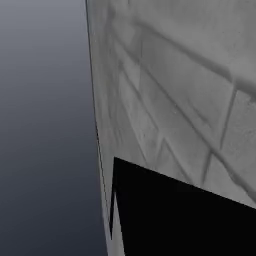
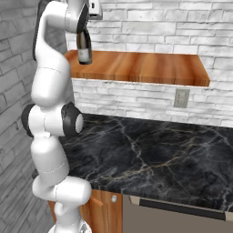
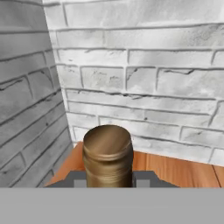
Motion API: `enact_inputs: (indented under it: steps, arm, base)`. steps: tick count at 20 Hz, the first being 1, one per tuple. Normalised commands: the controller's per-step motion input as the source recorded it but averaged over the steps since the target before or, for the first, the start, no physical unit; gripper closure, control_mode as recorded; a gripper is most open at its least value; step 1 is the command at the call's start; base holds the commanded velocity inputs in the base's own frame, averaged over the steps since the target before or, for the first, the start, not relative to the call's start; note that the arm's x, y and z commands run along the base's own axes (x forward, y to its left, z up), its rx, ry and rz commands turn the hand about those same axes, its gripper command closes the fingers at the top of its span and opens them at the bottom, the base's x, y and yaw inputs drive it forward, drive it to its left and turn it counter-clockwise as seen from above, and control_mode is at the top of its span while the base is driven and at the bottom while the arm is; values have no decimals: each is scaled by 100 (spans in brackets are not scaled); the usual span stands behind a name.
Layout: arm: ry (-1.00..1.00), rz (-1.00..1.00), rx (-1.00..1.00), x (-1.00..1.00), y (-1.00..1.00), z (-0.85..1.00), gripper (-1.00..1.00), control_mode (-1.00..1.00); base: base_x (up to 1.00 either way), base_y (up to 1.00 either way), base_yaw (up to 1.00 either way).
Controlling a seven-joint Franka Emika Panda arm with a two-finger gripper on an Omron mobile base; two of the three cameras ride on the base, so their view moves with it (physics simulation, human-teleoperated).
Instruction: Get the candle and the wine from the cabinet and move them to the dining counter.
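At left end of the thick orange-brown wooden wall shelf, two-finger gripper is clamped on gold-foil neck of the dark glass wine bottle w/ cream label; bottle upright at shelf level, whether lifted or resting can't tell. Judged early: wine not yet carried off, candle and dining island untouched. Fingertips mostly cut off in hand view behind foil cap; left base view blocked by grey brick wall.
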Motion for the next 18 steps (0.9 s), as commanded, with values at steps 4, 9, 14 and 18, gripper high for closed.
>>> enact_inputs:
  steps: [4,9,14,18]
  arm:
    - [-7,0,0,-54,-57,0,100,-100]
    - [-8,0,0,-81,-61,0,100,-100]
    - [-9,0,0,-100,-55,0,100,-100]
    - [-5,-2,0,-100,-36,8,100,-100]
  base:
    - [0,0,0]
    - [0,0,0]
    - [0,0,0]
    - [0,0,0]
